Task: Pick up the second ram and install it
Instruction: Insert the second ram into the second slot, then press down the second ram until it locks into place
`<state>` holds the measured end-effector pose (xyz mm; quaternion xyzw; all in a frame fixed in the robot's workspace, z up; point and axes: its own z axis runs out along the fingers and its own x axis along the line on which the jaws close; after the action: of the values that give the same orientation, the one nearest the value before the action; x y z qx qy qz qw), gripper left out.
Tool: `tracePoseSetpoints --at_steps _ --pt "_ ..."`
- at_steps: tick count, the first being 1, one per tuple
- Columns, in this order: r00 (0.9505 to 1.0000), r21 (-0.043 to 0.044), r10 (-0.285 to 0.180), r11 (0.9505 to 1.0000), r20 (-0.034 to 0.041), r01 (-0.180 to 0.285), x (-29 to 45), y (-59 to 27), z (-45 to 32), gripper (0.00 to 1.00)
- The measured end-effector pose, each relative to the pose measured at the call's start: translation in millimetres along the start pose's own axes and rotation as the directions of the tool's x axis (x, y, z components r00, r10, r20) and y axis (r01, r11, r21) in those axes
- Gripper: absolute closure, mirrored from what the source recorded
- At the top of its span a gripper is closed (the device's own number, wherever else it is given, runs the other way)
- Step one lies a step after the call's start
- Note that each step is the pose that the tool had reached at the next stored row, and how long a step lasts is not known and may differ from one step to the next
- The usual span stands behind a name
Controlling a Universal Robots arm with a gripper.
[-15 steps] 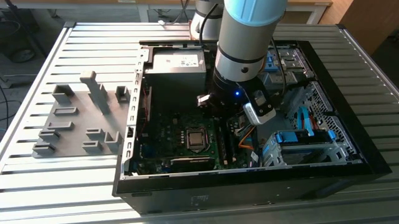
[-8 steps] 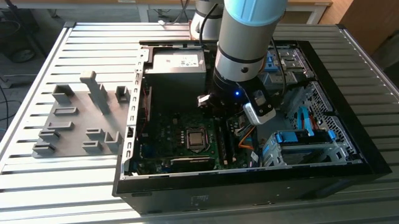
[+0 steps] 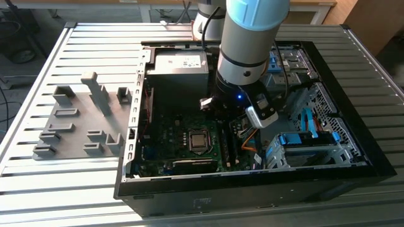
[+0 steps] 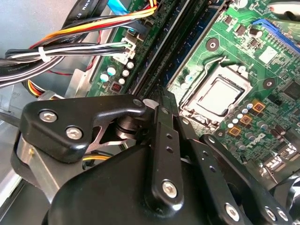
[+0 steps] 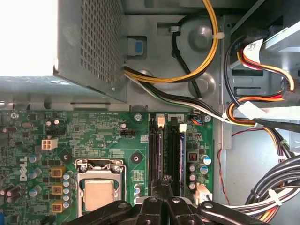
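My gripper is down inside the open computer case, just above the memory slots on the motherboard. In both wrist views its black fingers are pressed together, their tip right over the two long dark slots. A thin blue-green edge, the second ram, stands lengthwise in one slot, running away from the gripper. Whether the fingertips touch its top edge is hidden by the fingers themselves. Nothing shows held between them.
The processor socket sits beside the slots. Cable bundles hang close on the other side. The power supply and drive cage wall in the work area. A grey slotted holder stands on the table at the exterior view's left.
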<state>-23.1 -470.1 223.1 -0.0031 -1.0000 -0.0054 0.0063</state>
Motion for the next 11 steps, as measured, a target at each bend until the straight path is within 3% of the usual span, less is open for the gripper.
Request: tracePoseSetpoints --at_steps 11 --pt "1.0 0.0004 0.0 1.0 -0.0001 0.0 0.0 -0.1 4.9 0.89"
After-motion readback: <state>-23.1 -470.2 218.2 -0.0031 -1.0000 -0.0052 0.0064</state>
